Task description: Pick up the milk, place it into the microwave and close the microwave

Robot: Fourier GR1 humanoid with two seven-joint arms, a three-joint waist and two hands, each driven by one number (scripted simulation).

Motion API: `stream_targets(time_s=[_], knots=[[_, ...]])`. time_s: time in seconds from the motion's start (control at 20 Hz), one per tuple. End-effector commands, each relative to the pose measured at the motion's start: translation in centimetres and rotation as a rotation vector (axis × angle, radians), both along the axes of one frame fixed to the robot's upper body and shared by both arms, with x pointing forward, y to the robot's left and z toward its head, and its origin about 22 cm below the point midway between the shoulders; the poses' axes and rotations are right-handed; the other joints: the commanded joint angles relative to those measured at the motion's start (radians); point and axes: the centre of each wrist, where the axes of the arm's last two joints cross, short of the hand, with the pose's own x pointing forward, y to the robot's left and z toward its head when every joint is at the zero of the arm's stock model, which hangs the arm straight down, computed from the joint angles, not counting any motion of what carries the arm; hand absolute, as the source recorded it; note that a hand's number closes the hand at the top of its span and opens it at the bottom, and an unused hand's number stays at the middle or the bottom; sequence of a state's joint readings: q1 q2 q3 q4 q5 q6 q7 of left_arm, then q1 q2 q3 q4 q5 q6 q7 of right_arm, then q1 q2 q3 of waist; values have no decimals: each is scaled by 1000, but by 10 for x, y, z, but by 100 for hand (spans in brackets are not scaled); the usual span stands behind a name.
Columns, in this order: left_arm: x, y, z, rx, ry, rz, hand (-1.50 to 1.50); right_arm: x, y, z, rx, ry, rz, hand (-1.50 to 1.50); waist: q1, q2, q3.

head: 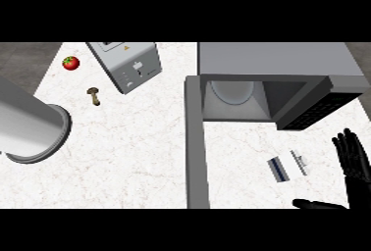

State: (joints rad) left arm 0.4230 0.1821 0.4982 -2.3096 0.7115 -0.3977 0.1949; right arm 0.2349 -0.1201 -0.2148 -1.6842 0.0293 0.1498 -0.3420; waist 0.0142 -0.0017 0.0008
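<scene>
The milk carton (287, 165) is white with a blue side and stands on the counter in front of the microwave (275, 59), almost blending into the white top. The microwave's door (194, 147) is swung wide open toward me at the left of the cavity. A white turntable plate (235, 90) shows inside. My right hand (355, 162) is open at the right edge, fingers straight and thumb spread low, just right of the carton and apart from it. A grey cylinder with a round base stands at the far left; my left arm is out of view.
A grey toaster (124, 63) stands at the back centre-left. A red tomato (70, 62) and a small brown mushroom (93, 95) lie to its left. The microwave's dark control panel (316, 109) juts toward the right hand.
</scene>
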Motion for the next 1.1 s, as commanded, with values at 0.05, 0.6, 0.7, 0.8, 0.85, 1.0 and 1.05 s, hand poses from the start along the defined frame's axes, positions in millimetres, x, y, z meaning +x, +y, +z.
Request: stream_targets(time_s=[0.05,0.6,0.7,0.8,0.85,1.0,1.05], knots=[[-29,-3,13,-15,-56,-51,-150,-12,-9,-48,-18,61,-36,-150,6,-1,0],[-35,3,15,-20,-71,-56,-150,-18,-40,-130,-119,118,-23,-150,11,1,2],[-39,5,16,-29,-55,-65,-150,20,-43,-125,-101,115,-29,-150,14,2,2],[-35,4,8,-28,-49,-45,-150,-7,-33,-147,-128,114,-13,-150,2,2,1],[-45,1,8,-25,-58,-44,-150,11,-46,-141,-106,109,-10,-150,12,2,2],[-47,10,12,-25,-44,-61,-150,4,-31,-154,-72,108,18,-150,4,1,1],[-41,14,16,-22,-58,-66,-150,0,-43,-158,-74,111,2,-150,10,4,3]])
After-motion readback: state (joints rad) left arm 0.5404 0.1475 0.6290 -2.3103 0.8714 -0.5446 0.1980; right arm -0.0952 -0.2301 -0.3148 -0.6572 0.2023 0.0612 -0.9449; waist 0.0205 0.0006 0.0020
